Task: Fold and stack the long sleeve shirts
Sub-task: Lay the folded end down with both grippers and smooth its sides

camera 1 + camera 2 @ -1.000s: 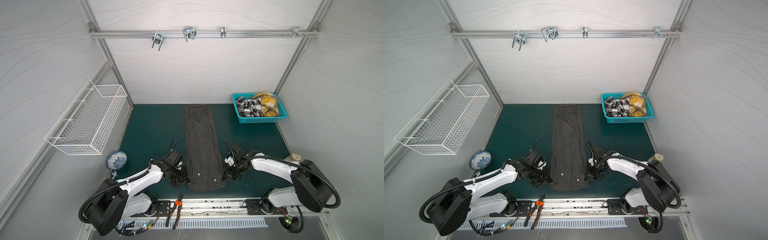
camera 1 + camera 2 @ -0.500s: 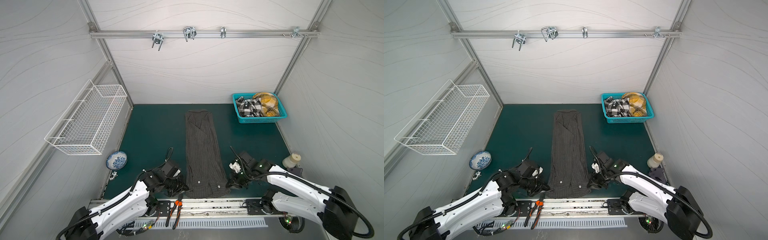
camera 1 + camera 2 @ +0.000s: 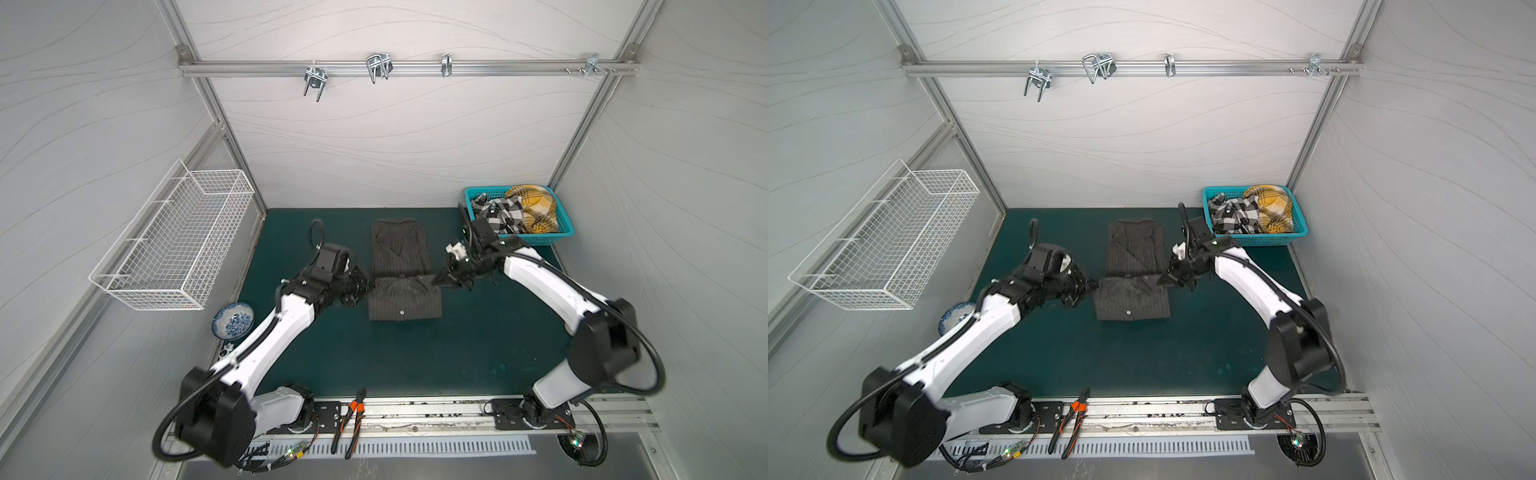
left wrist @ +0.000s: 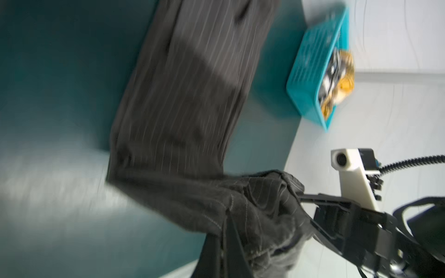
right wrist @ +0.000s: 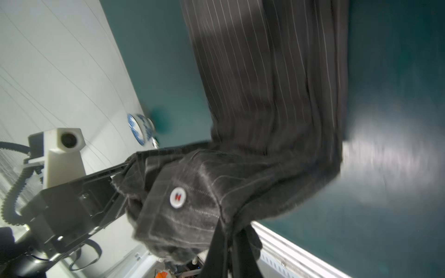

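The long sleeve shirt [image 3: 400, 253] [image 3: 1133, 249] is dark grey with pale pinstripes and lies as a narrow strip on the green mat [image 3: 478, 332]. Its near end is lifted and doubled back over the strip, with a white button [image 3: 402, 312] showing. My left gripper [image 3: 369, 286] [image 3: 1095, 286] [image 4: 227, 217] is shut on the left hem corner. My right gripper [image 3: 436, 279] [image 3: 1160, 281] [image 5: 228, 232] is shut on the right hem corner. In the right wrist view the bunched hem carries a white button [image 5: 177, 197]. Both wrist views are motion-blurred.
A teal basket [image 3: 540, 239] [image 4: 310, 79] of plaid clothes stands at the back right, close to the right arm. A white wire basket [image 3: 174, 249] hangs on the left wall. A blue-and-white bowl [image 3: 233, 325] [image 5: 138, 128] sits at the mat's left edge. Orange-handled pliers [image 3: 349, 419] lie on the front rail.
Both grippers have lifted the shirt's near hem from the front edge and carried it toward the back, doubling the near part over the rest. Both arms have stretched out.
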